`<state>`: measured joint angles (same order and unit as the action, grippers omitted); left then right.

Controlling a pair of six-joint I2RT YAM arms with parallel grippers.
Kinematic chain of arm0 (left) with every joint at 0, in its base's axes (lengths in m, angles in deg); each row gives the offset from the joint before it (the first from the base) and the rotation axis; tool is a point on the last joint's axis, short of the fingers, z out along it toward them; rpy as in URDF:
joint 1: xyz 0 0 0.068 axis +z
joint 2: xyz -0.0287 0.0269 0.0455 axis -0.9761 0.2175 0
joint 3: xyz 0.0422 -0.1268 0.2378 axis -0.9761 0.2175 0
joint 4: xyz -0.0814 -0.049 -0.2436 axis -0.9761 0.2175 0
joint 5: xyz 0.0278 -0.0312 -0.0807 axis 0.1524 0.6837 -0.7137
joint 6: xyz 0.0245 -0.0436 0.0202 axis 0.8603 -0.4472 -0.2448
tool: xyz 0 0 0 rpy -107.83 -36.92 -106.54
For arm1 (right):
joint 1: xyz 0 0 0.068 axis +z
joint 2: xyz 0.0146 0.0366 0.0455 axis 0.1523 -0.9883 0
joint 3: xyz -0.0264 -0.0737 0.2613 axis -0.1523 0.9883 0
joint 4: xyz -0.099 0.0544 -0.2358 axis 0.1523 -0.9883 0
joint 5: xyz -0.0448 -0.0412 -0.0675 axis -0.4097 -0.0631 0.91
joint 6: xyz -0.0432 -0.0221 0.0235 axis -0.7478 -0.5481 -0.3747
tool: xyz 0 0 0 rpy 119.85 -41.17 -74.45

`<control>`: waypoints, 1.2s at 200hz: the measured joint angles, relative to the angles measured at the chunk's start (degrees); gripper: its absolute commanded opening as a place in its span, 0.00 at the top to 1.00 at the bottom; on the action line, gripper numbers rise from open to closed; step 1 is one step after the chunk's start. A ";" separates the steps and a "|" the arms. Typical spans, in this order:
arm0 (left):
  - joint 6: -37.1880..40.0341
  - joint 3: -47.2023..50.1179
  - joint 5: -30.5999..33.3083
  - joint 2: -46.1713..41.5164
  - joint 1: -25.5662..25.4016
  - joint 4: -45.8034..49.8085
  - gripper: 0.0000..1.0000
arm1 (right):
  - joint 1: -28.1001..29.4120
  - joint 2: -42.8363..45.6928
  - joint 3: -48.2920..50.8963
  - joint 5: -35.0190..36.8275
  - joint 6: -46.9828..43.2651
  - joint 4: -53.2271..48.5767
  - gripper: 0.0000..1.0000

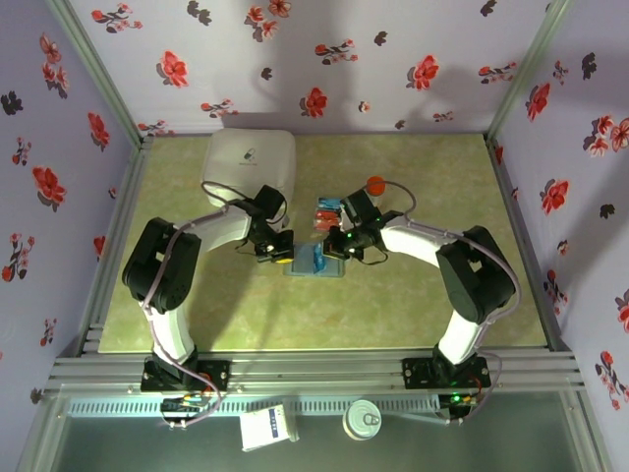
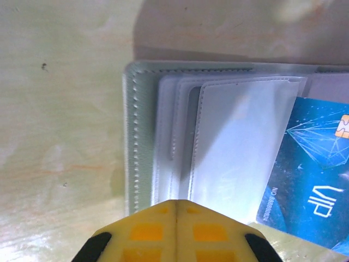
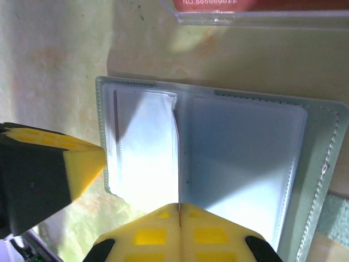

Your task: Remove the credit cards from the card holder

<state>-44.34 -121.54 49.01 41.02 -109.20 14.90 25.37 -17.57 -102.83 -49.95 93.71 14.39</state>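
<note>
Left tool [image 2: 175, 206] and right tool [image 3: 179, 208] shut, close together.

I see the grey-teal card holder [image 2: 139, 136] lying open and flat, clear sleeves up. A blue VIP card [image 2: 322, 180] touches its sleeves. Red and blue cards [image 1: 327, 210] lie just beyond.

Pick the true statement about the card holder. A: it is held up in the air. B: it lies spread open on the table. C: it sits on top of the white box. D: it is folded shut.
B: the card holder lies spread open on the table, its clear inner sleeves facing up.
</note>
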 measured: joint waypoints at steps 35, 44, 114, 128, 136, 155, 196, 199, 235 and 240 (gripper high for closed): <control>-0.15 0.00 0.00 -2.25 0.00 0.00 1.00 | -0.26 0.96 -6.45 3.72 -8.63 -10.45 1.00; -0.15 0.00 0.02 -2.56 0.02 -0.02 1.00 | -0.31 0.98 -8.20 4.83 -11.30 -12.98 1.00; -0.13 1.64 0.02 -2.67 0.33 -0.04 1.00 | -0.63 -0.63 -22.14 18.32 -37.64 -31.17 1.00; -0.13 1.90 0.02 -2.69 0.39 -0.11 1.00 | -0.68 -2.29 -24.87 19.89 -43.82 -33.55 1.00; -0.13 2.12 0.02 -2.75 0.46 -0.17 1.00 | -0.79 -3.32 -26.23 20.59 -47.78 -34.82 1.00; -0.13 2.60 0.02 -2.93 0.66 -0.37 1.00 | -0.79 -5.51 -29.27 21.97 -55.87 -37.97 1.00; -0.13 2.97 0.04 -2.97 1.03 -0.72 1.00 | -1.75 -10.27 -37.68 23.21 -69.20 -42.32 1.00; -0.13 2.99 0.11 -3.04 1.05 -0.72 1.00 | -1.92 -10.67 -38.27 23.21 -69.92 -42.53 1.00; -0.13 3.30 0.70 -4.46 1.68 -0.74 1.00 | -3.74 -16.74 -48.70 22.88 -76.63 -45.83 1.00; -0.13 3.32 0.85 -4.57 1.77 -0.74 1.00 | -3.91 -17.57 -49.99 22.71 -77.33 -46.10 1.00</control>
<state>-44.48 -118.22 49.86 36.45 -107.43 14.16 21.46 -35.14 -152.82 -27.24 16.38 -31.70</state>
